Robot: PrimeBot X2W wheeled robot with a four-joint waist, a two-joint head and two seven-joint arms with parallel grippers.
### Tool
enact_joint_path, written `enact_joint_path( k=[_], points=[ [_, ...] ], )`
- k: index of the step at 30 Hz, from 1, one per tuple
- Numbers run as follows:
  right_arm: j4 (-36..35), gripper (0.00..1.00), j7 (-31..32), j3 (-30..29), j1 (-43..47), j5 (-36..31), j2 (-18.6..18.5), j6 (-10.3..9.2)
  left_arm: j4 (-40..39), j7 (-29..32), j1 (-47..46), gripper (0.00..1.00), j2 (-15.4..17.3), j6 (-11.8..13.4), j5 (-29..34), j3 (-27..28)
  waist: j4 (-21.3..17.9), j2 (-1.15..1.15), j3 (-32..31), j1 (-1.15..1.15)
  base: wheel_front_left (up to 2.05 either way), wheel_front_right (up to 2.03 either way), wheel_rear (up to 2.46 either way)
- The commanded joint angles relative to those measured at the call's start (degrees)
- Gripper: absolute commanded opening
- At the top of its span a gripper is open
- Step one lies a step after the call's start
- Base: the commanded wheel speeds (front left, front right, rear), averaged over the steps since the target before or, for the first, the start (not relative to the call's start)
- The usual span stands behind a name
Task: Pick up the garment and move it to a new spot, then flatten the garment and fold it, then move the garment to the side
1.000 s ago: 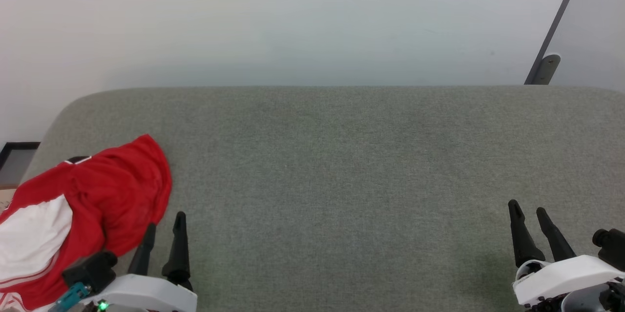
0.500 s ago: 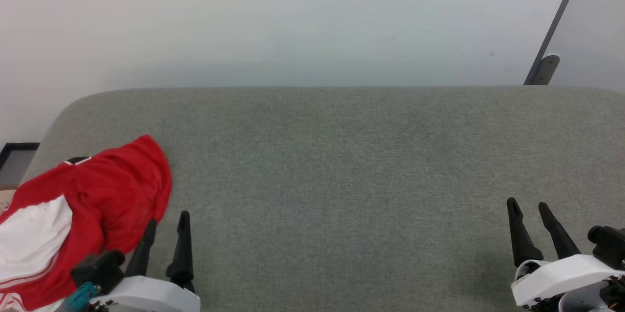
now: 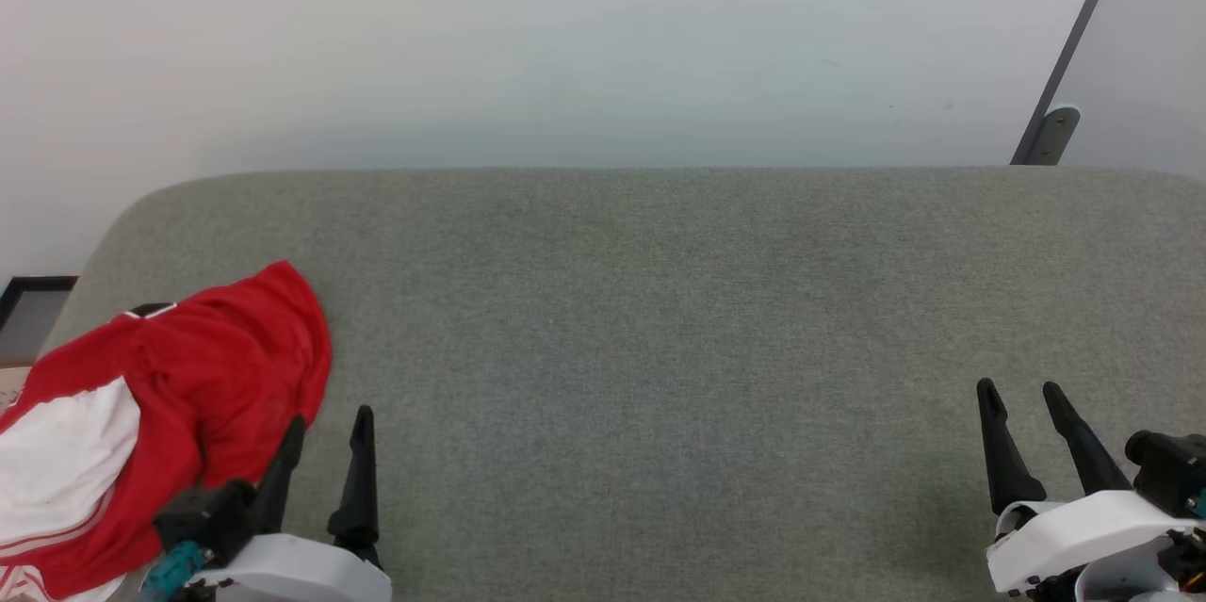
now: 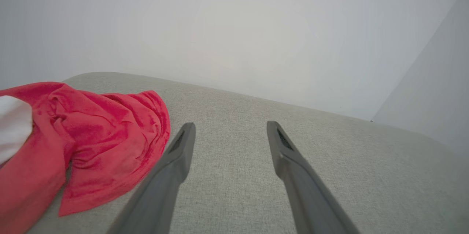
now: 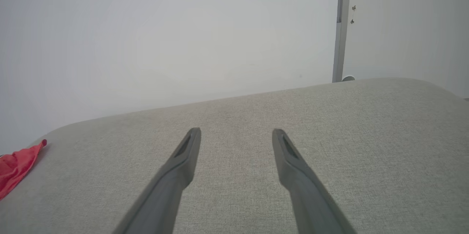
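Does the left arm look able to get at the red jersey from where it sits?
Probably yes: the left gripper is open beside the red jersey, with nothing between them.

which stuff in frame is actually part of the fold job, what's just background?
Job: red jersey shirt, crumpled at the left end; left gripper, open beside it; right gripper, open, far right.
Background: grey fabric tabletop; grey post with metal bracket; black frame beyond the left edge.
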Motion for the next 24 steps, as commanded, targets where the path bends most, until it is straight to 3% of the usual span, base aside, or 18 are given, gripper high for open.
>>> enact_joint_path(
  k=[1,18,24],
  points=[
    [-0.4,1.00,-0.4,0.1,-1.0,-1.2,-0.2,-0.05,-0.1,-0.4,-0.5,1.00,0.3,-0.3,1.0,-0.1,0.0,0.00,0.0,0.00,0.00,0.00,0.00],
    [-0.8,1.00,-1.5,0.1,-0.9,-7.5,-0.5,-0.06,0.0,-2.2,-0.5,1.00,0.9,-0.4,6.6,-1.4,0.0,0.00,-0.3,0.00,0.00,0.00,0.00],
    [-0.8,1.00,-1.5,0.1,-0.5,-7.3,-0.4,-0.06,0.1,-2.0,-0.4,1.00,1.3,-0.4,5.2,-1.9,0.1,0.00,-0.4,0.00,0.00,0.00,0.00]
  ],
)
